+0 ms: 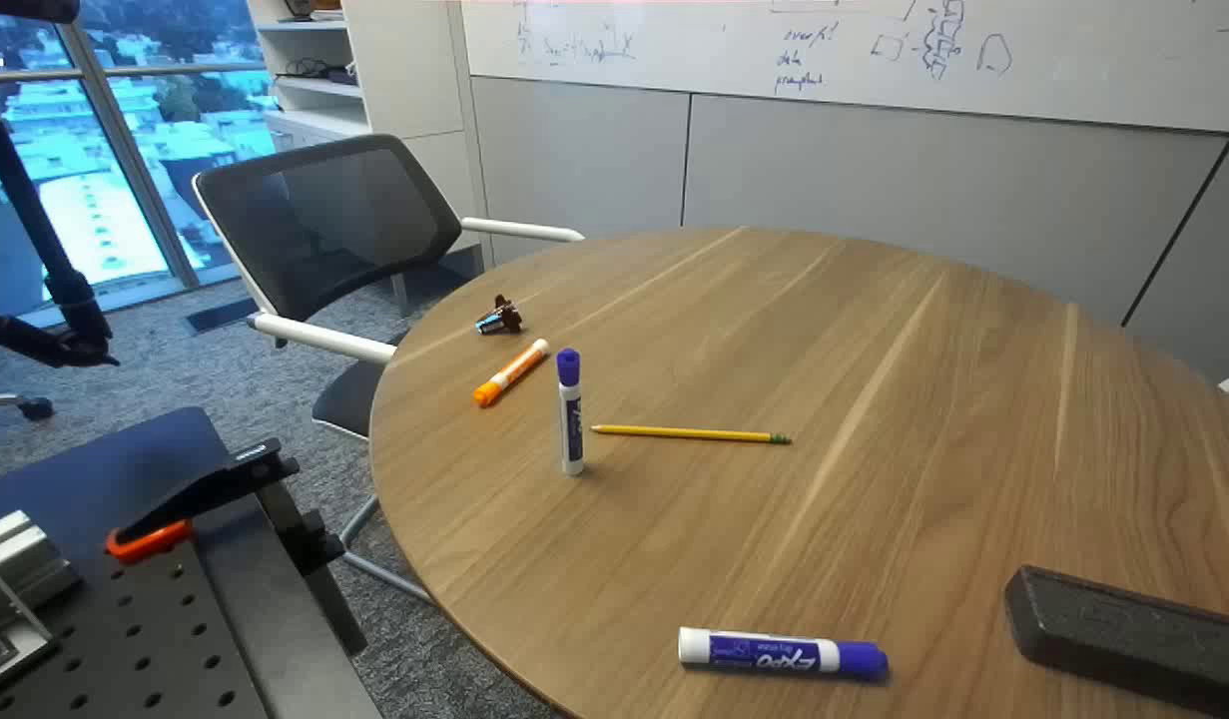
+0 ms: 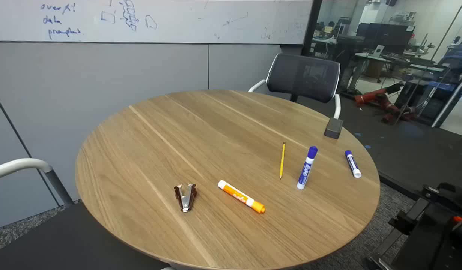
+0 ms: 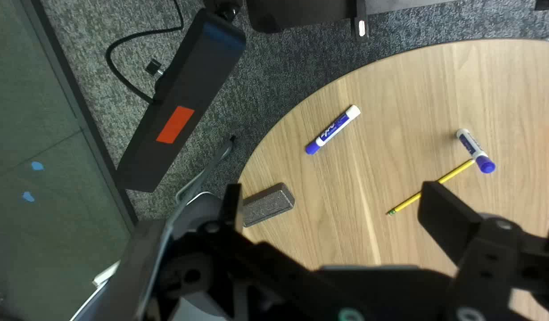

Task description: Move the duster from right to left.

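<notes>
The duster is a dark grey rectangular block lying on the round wooden table. In an exterior view the duster (image 1: 1123, 639) is at the lower right, cut by the frame edge. In an exterior view the duster (image 2: 333, 128) lies near the table's right rim. In the wrist view the duster (image 3: 270, 205) is left of centre, its left end partly hidden behind the left finger. My gripper (image 3: 334, 196) is open and empty, high above the table, its fingers wide apart. The gripper is out of both exterior views.
On the round table (image 2: 215, 131) are a standing blue marker (image 2: 307, 168), a lying blue marker (image 2: 352, 164), a yellow pencil (image 2: 282, 161), an orange marker (image 2: 241, 196) and a staple remover (image 2: 185, 197). Chairs (image 2: 304, 77) stand around the rim.
</notes>
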{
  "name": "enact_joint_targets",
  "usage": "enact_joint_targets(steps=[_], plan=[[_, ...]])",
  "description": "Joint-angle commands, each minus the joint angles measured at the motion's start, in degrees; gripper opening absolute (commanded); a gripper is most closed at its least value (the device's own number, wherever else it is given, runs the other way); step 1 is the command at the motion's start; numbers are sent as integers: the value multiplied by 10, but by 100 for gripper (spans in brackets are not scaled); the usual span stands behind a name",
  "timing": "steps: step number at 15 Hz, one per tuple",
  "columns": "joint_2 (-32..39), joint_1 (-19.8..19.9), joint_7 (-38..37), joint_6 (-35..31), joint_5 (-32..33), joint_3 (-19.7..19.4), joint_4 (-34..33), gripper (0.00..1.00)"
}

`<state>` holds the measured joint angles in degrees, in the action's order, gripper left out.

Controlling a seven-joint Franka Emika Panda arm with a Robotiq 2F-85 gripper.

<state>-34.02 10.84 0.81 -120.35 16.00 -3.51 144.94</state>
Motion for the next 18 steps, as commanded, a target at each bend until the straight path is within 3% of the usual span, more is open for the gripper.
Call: enact_joint_targets(steps=[1,7,13,18], plan=[[0,-6,-2,3,3,-5,-2,100],[23,-9,-11,1,-5,-1,-18,100],[221,-15,-109,20,-27,19,-186,100],[404,-13,-168,-4,-14,-10,-296,100]])
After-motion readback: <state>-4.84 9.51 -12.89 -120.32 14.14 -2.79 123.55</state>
